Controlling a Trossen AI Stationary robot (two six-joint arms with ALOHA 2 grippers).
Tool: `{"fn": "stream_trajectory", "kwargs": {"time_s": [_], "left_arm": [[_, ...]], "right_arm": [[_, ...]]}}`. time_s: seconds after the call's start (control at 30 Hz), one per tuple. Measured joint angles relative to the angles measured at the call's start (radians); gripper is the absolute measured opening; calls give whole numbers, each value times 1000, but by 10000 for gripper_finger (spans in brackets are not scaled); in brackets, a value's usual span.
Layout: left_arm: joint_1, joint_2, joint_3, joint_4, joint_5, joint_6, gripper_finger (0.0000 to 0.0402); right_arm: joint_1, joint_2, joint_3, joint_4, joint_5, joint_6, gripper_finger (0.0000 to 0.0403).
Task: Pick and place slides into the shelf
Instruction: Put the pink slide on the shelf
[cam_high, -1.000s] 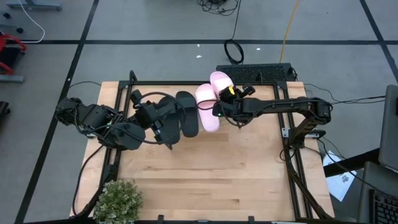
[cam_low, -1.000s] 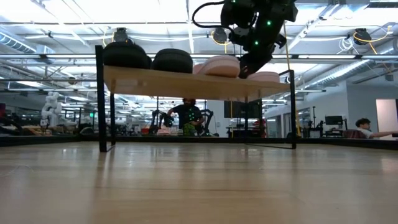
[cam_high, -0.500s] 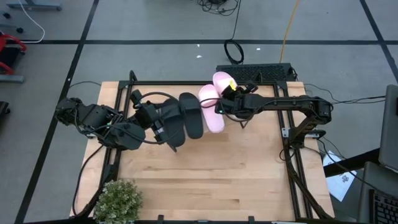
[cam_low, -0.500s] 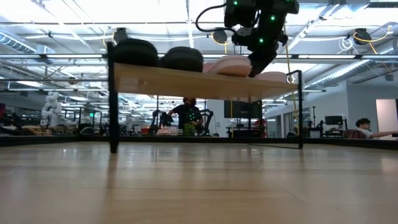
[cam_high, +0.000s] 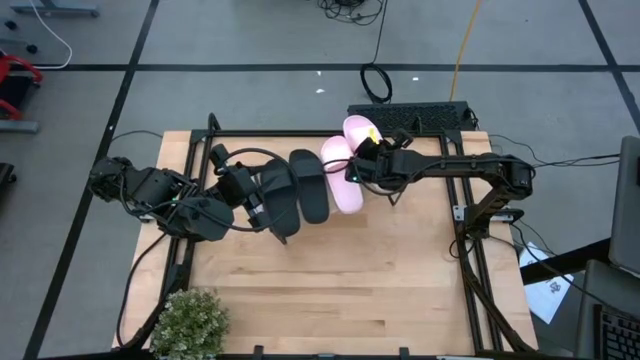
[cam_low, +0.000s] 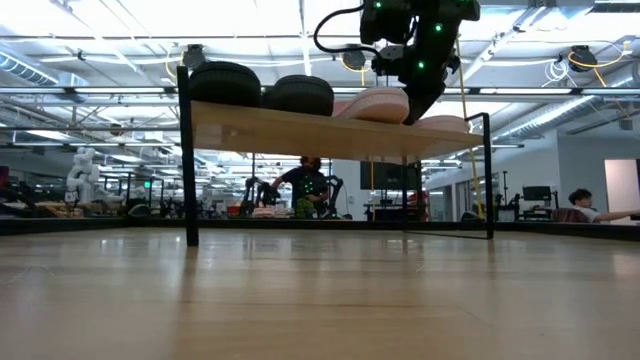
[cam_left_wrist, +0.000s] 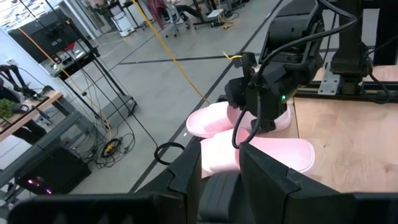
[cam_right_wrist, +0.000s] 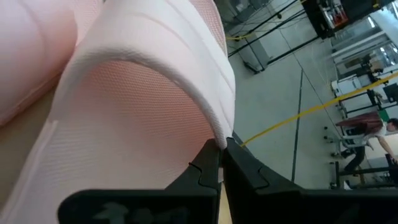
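Observation:
The shelf (cam_low: 320, 130) stands on the table with all the slides on its wooden top. Left to right these are two black slides (cam_high: 278, 198) (cam_high: 311, 185) and two pink slides (cam_high: 343, 175) (cam_high: 358, 133). My right gripper (cam_high: 360, 167) reaches in from the table's right and is shut on the rightmost pink slide (cam_right_wrist: 149, 93). My left gripper (cam_high: 256, 205) is at the leftmost black slide's left side. In the left wrist view its fingers stand a little apart with black material (cam_left_wrist: 217, 193) between them. My right gripper pinches the edge of the pink slide's strap (cam_right_wrist: 219, 135) between its two fingertips (cam_right_wrist: 208, 163). It comes slanting down from the table's right (cam_low: 410, 110). The slide lies on the shelf top. My left gripper is part open at the leftmost black slide along its left side (cam_high: 268, 205). This slide also lies on the shelf.
A potted plant (cam_high: 190, 322) stands at the table's near left corner. The large black frame (cam_high: 470, 230) runs around the table. Bare wood (cam_high: 350, 290) lies in front of the shelf. People show in the room beyond (cam_low: 300, 185).
The shelf, with all the slides on it, has slid toward the table's right. My right gripper has barely moved, still shut on the pink slide's strap. My left arm has barely moved.

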Motion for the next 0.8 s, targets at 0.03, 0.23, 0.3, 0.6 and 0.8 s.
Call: {"fn": "stream_trajectory", "kwargs": {"time_s": [0.03, 0.23, 0.3, 0.6, 0.8], "left_arm": [[0, 0, 0, 0, 0, 1, 113], [0, 0, 0, 0, 0, 8, 113], [0, 0, 0, 0, 0, 8, 113], [0, 0, 0, 0, 0, 8, 113], [0, 0, 0, 0, 0, 7, 113]], "right_arm": [[0, 1, 13, -6, -5, -9, 0], [-15, 2, 95, -31, -54, -61, 0], [-24, 2, 100, -37, -91, -63, 0], [-37, 10, 102, -173, -78, -12, 0], [-18, 10, 101, -220, -9, -14, 0]]}}
